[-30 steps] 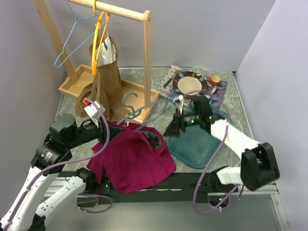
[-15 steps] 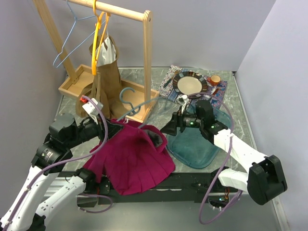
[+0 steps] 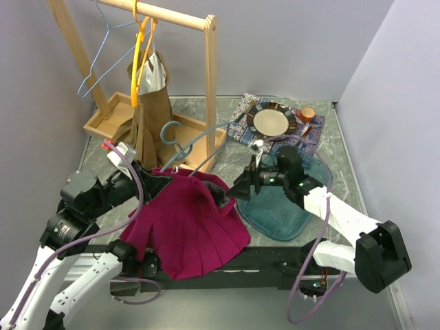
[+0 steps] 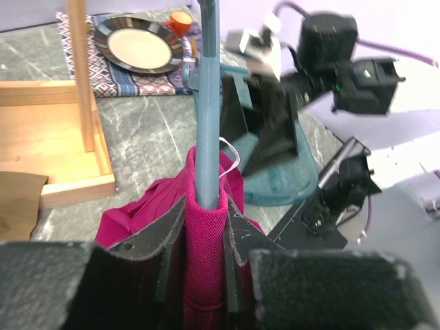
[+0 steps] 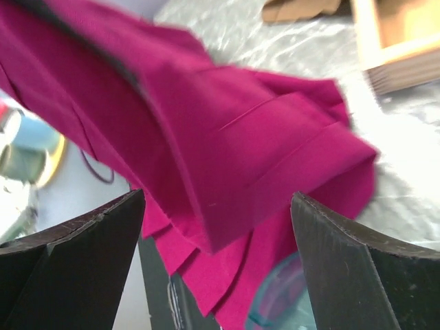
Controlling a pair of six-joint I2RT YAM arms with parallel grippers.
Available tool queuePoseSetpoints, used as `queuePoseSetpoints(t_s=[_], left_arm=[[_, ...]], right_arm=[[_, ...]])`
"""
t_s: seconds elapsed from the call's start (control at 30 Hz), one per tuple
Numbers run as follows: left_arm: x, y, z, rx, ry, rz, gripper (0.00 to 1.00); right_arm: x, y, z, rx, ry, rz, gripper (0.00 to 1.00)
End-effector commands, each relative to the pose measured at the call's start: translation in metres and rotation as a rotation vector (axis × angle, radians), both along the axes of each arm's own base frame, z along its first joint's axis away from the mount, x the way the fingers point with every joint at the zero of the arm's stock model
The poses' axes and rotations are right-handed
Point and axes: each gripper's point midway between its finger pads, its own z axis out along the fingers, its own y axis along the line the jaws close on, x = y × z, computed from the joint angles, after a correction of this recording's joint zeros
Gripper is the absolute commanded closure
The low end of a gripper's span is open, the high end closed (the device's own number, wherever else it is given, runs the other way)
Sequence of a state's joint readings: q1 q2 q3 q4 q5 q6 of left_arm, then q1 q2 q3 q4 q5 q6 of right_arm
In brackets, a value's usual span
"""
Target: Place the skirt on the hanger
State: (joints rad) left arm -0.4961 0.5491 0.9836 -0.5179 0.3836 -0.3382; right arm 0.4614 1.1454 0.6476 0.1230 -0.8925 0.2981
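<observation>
over table [image 3: 227, 110], skirt [image 3: 189, 223] within left tool [image 4: 204, 230]

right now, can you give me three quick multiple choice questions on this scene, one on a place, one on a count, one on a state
1. Where is the plate? A in the wooden tray; B on the teal mat; C on the patterned cloth.
2. How many hangers hang from the rail? A two; B one; C four.
3. How do the right gripper's jaws stand? A shut on a hanger; B open; C shut on the plate.
Key: C, the cloth shows around the plate; A, one orange hanger and one pale blue hanger; B, the jaws stand far apart in the wrist view.
</observation>
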Motion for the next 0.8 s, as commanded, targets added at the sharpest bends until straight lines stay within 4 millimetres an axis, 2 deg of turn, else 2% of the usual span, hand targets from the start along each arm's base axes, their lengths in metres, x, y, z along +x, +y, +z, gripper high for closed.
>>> queuePoseSetpoints(t_s=[0.0, 0.17, 0.27, 0.3, 0.37, 0.4, 0.43, 0.5, 0.53, 0.63, 0.67, 0.73, 0.77], left_arm=[[0.007, 0.009, 0.058, -0.129, -0.134, 0.083, 0.99], [0.01, 0.012, 0.064, -0.149, -0.149, 0.108, 0.99], [0.011, 0.012, 0.066, -0.152, -0.156, 0.106, 0.99], [0.012, 0.012, 0.068, -0.154, -0.16, 0.108, 0.99], [0.012, 0.011, 0.067, -0.148, -0.162, 0.105, 0.99], [0.011, 0.011, 0.067, -0.145, -0.163, 0.101, 0.99], [0.009, 0.008, 0.064, -0.132, -0.157, 0.078, 0.99], [0.004, 0.004, 0.058, -0.089, -0.174, 0.03, 0.99], [0.001, 0.004, 0.052, -0.064, -0.165, 0.015, 0.99], [-0.005, 0.005, 0.045, -0.005, -0.195, -0.013, 0.99], [-0.007, 0.006, 0.042, 0.011, -0.203, -0.018, 0.99], [-0.01, 0.005, 0.04, 0.021, -0.214, -0.035, 0.99], [-0.011, 0.004, 0.035, 0.038, -0.218, -0.053, 0.99]], right_arm=[[0.009, 0.001, -0.004, -0.083, -0.101, -0.064, 0.09], [0.007, 0.005, -0.016, -0.121, -0.065, -0.052, 0.28], [0.004, 0.012, -0.02, -0.131, -0.05, -0.031, 0.47], [0.005, 0.015, -0.02, -0.136, -0.044, -0.024, 0.58], [0.006, 0.017, -0.022, -0.147, -0.033, -0.017, 0.72], [0.01, 0.019, -0.019, -0.144, -0.043, -0.019, 0.91], [0.012, 0.018, -0.02, -0.162, -0.036, -0.029, 0.98], [0.019, 0.014, -0.008, -0.161, -0.044, -0.053, 1.0], [0.03, 0.006, -0.001, -0.146, -0.035, -0.094, 1.0], [0.047, -0.008, 0.028, -0.075, -0.026, -0.131, 1.0], [0.059, -0.02, 0.043, -0.043, -0.029, -0.151, 1.0], [0.065, -0.029, 0.052, -0.026, -0.01, -0.147, 1.0], [0.075, -0.034, 0.06, -0.02, -0.014, -0.156, 1.0]])
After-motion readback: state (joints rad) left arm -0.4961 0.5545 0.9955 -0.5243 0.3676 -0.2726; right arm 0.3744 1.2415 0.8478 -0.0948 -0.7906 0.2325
